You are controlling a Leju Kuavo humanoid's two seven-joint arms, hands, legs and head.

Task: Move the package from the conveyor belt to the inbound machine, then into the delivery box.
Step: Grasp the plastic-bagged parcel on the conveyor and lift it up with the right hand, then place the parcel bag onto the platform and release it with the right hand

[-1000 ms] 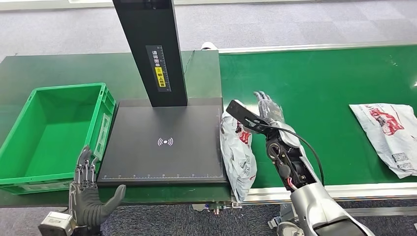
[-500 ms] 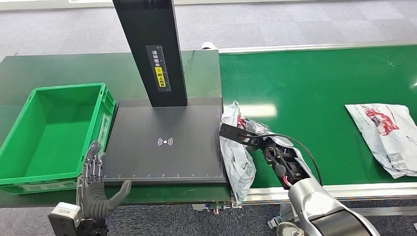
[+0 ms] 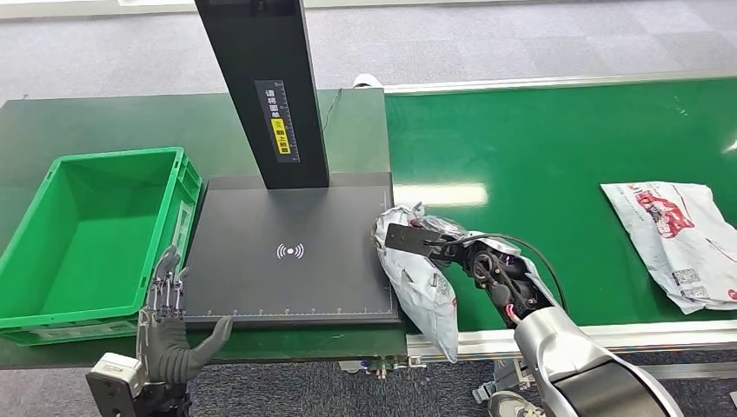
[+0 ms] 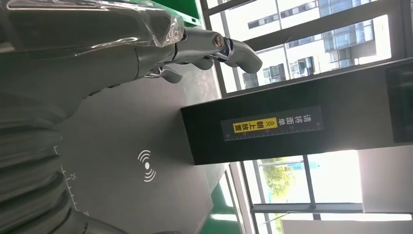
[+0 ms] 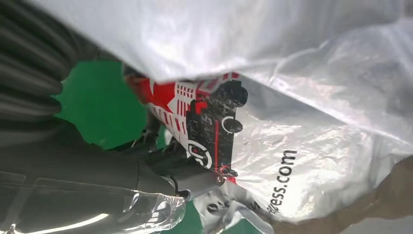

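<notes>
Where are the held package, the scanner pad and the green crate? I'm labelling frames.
held package (image 3: 430,295), head view, its crinkled lower half.
scanner pad (image 3: 290,251), head view, its wireless symbol.
green crate (image 3: 82,234), head view, its inner floor.

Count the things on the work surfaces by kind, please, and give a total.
Plastic mail packages: 2, one held by the right hand at the belt's edge, one lying on the conveyor belt
Green crates: 1
Black scanner machines: 1
Total: 4

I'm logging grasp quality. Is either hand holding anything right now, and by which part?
The right hand grips the white plastic package near its upper end, at the scanner pad's edge. The left hand holds nothing.
</notes>
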